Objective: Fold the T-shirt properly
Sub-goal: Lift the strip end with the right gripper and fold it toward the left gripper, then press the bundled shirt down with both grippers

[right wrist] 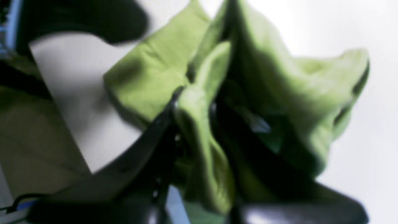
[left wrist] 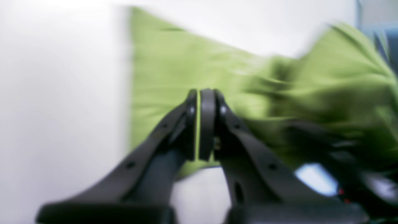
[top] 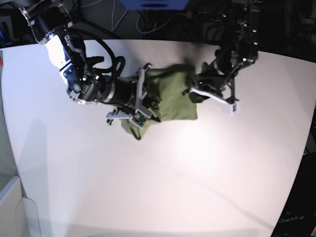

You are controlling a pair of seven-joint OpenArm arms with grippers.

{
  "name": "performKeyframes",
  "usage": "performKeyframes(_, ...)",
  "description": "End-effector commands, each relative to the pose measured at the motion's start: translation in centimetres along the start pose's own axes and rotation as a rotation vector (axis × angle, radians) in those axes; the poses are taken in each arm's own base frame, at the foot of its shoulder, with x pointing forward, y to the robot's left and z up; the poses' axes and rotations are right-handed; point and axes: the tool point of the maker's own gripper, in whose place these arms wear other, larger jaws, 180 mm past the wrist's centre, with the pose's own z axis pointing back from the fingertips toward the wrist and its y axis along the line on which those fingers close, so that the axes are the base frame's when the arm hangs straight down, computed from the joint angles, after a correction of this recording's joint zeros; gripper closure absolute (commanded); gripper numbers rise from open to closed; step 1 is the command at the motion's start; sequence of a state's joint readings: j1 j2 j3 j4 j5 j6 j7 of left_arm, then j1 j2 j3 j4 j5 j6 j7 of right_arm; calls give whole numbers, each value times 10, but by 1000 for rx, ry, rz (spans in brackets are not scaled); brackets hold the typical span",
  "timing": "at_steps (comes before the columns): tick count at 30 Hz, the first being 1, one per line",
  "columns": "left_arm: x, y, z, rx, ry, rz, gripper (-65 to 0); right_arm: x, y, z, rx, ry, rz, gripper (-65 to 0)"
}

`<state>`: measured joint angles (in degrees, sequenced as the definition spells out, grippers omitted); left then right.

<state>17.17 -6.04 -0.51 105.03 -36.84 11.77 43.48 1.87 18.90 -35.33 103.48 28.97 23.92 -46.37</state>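
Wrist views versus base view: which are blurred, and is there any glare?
Left wrist: the T-shirt is smeared and soft. Right wrist: also soft, the cloth bunched in the right tool. Base: sharp, with a bright glare patch on the white table and dark surroundings.

Counting one T-shirt (top: 170,98), olive green. Counting two arms: one per side. Counting two grippers: left gripper (left wrist: 199,124), right gripper (right wrist: 194,105). Counting one white table (top: 163,182) lying underneath everything.

No legible text anywhere except faint lettering in the base view's lower-right corner.
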Motion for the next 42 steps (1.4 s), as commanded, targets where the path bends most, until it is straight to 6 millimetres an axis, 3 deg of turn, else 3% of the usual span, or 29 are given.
performKeyframes(1, 12, 1, 7, -5, -41, -4, -16, 15, -2, 4, -5, -51, 16, -7)
performKeyframes(4, 17, 35, 17, 76, -42, 55, -16, 12, -6, 3, -36, -30, 48, -7)
performKeyframes(6, 17, 47, 19, 103, -36, 82, -16, 10, -7, 2, -54, -22, 66, -7)
performKeyframes(14, 7, 67, -20, 149, 41, 154, -16, 10, 2, -1, -55, -18, 82, -9)
performKeyframes(21, -11, 59, -41, 148, 121, 149, -15, 14, 6, -2, -43, -21, 102, -12)
performKeyframes(25, -22, 52, -44, 158, 146, 151, -15, 18, 22, -8, 0, -20, 141, -12)
performKeyframes(33, -23, 48, -45, 149, 152, 154, -15, 18, 40, -16, 46, 6, 178, -13)
performKeyframes(37, -24, 47, -45, 146, 155, 152, -15, 30, 44, -24, 27, 42, 174, -12)
performKeyframes(42, -23, 46, -45, 141, 155, 151, -15, 46, 63, -33, 55, 39, 202, -9)
